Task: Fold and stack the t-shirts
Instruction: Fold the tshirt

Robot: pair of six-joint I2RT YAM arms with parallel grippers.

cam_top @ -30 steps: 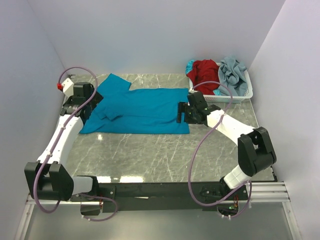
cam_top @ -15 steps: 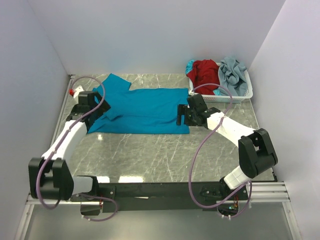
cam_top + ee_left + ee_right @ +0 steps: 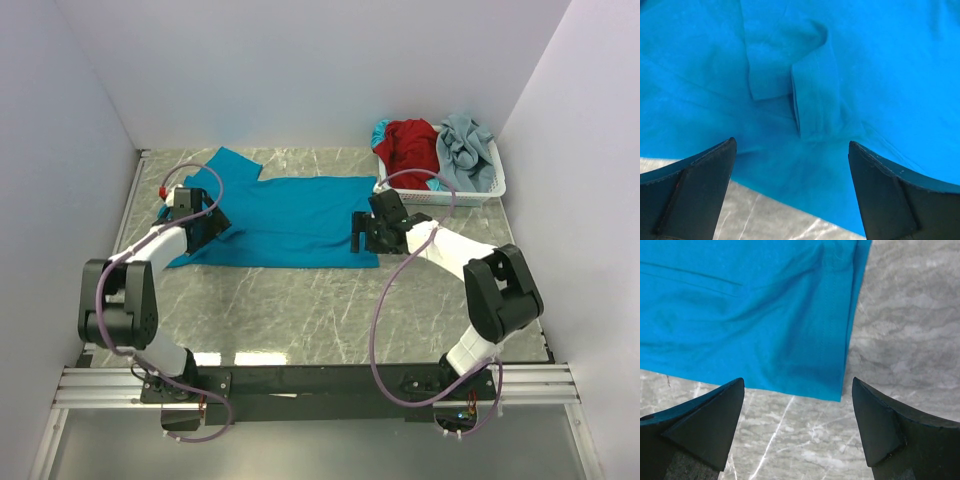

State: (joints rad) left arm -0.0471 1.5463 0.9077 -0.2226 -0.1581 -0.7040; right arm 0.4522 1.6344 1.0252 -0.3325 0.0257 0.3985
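The teal-blue t-shirt (image 3: 290, 215) lies spread flat on the marble table, one sleeve (image 3: 232, 165) pointing to the far left. My left gripper (image 3: 210, 222) is open and empty just above the shirt's left end. In the left wrist view (image 3: 792, 145) the cloth (image 3: 880, 75) fills most of the frame, with a small folded flap (image 3: 812, 100) ahead. My right gripper (image 3: 360, 232) is open and empty over the shirt's near right corner (image 3: 842, 395), and its view (image 3: 797, 382) shows the hem (image 3: 740, 315). The red t-shirt (image 3: 408, 140) and the pale grey-blue one (image 3: 465, 140) lie crumpled in the basket.
The white lattice basket (image 3: 470, 195) stands at the far right, close behind my right arm. Pale walls enclose the table on the left, back and right. Bare marble (image 3: 320, 300) lies between the shirt and the arm bases.
My left arm has come down, bringing its gripper close above the shirt's left end. My right gripper has shifted only slightly at the shirt's corner. The shirt has not moved.
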